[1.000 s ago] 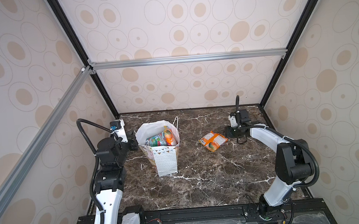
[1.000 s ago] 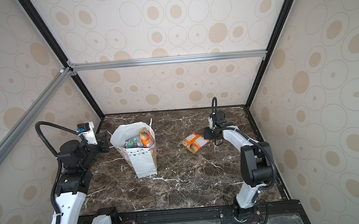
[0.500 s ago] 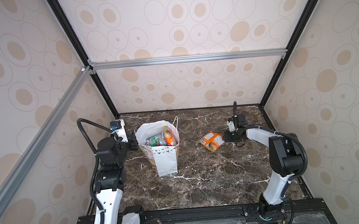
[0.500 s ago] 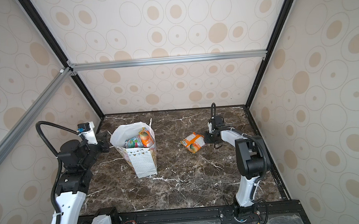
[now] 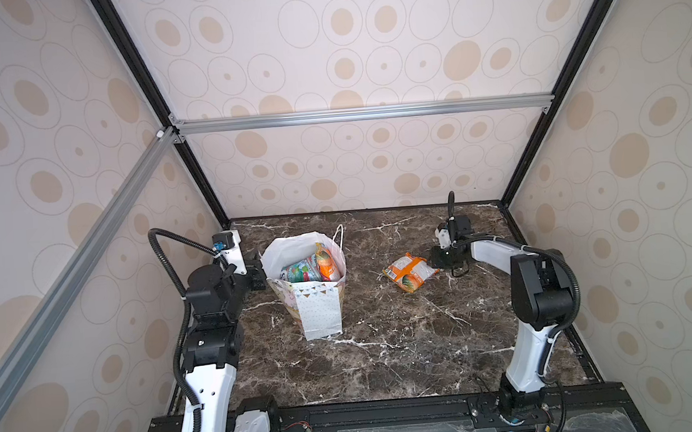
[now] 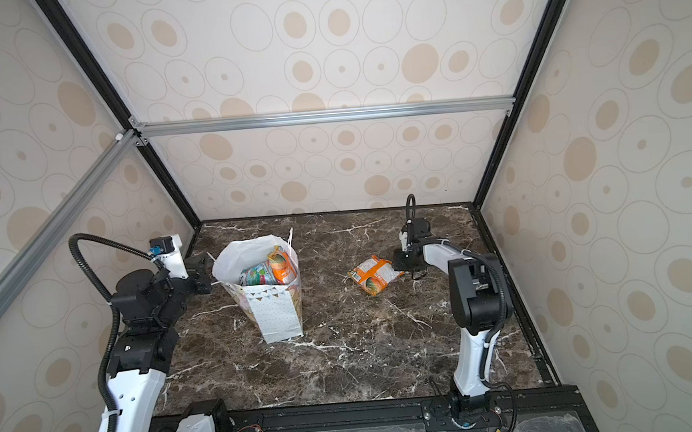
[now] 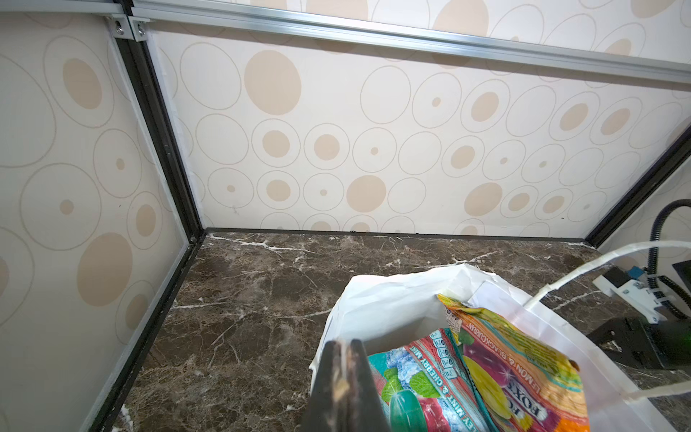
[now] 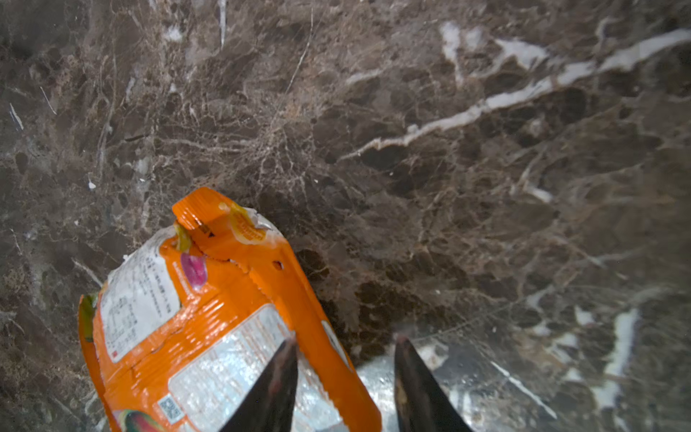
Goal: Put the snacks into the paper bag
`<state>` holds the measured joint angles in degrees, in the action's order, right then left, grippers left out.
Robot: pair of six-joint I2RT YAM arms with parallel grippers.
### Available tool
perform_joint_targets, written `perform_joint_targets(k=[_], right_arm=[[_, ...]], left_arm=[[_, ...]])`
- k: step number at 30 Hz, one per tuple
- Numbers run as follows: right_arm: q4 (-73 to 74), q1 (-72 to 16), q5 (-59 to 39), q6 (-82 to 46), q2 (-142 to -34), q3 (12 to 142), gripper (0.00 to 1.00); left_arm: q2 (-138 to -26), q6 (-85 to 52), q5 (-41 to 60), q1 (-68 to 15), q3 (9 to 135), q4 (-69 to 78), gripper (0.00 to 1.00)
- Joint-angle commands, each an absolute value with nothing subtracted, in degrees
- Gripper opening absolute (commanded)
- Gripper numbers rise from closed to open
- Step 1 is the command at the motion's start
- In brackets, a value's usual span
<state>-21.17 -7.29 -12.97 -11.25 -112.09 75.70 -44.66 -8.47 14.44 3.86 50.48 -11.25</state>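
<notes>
The white dotted paper bag (image 5: 321, 310) (image 6: 279, 313) stands open left of centre, with several snacks (image 5: 312, 265) (image 6: 269, 270) inside. In the left wrist view a teal pouch (image 7: 422, 381) and a yellow-pink pouch (image 7: 504, 370) show within the bag's rim (image 7: 392, 295). My left gripper (image 7: 342, 348) (image 5: 258, 269) is shut on that rim at the bag's left side. One orange pouch (image 5: 410, 271) (image 6: 375, 275) (image 8: 209, 329) lies on the marble to the right. My right gripper (image 8: 346, 340) (image 5: 439, 258) is low at its right end, open, one finger over the pouch, the other beside it.
The dark marble tabletop (image 5: 387, 347) is boxed in by patterned walls on three sides with black corner posts. The bag's white cord handle (image 7: 598, 265) arcs above its far rim. A black rail (image 5: 371, 415) runs along the front edge.
My right gripper has come down and leftward onto the orange pouch's right end, and its jaws have narrowed. The left arm and the bag have not moved.
</notes>
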Motion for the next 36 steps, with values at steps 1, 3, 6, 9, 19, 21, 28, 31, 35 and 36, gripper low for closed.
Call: perform_joint_targets(k=[1,3,6,9,19,21,28,31,35,36], right_arm=[[-25.20,-6.78,-15.21,-10.01,-114.40,78.38,0.43],[-25.50,-6.81,-16.58,-9.59,-114.82,78.57,0.42],[-25.63,-6.77,-17.41,-9.96,-115.22,78.51,0.38],[-25.78,-6.77,-18.00,-10.28,-115.72,78.75,0.35],[-25.89,-6.77,-18.78,-10.58,-115.87,78.52,0.00],[-25.75,-6.79,-18.62,-10.46,-115.28,78.18,0.00],[-24.13,-6.79,-18.60,-10.75,-109.51,75.61,0.00],[-23.73,-6.81,-19.58,-10.91,-105.98,74.73,0.00],[-24.15,-6.86,-21.19,-11.28,-101.68,74.75,0.00],[-24.09,-6.93,-21.68,-11.53,-100.72,74.78,0.00]], left_arm=[[-43.78,-7.40,14.70,3.97,51.55,-9.80,0.00],[-43.68,-7.39,14.44,4.04,51.46,-9.77,0.00],[-43.68,-7.47,14.50,4.03,51.43,-9.69,0.00],[-43.73,-7.45,14.67,3.98,51.50,-9.71,0.00],[-43.68,-7.47,14.92,3.98,51.51,-9.70,0.00],[-43.68,-7.47,14.93,4.02,51.55,-9.67,0.00],[-43.85,-7.56,15.11,3.99,51.58,-9.64,0.00],[-43.77,-7.56,15.10,4.03,51.55,-9.61,0.00],[-43.77,-7.56,15.10,4.02,51.55,-9.65,0.00],[-43.77,-7.58,15.15,4.01,51.54,-9.60,0.00]])
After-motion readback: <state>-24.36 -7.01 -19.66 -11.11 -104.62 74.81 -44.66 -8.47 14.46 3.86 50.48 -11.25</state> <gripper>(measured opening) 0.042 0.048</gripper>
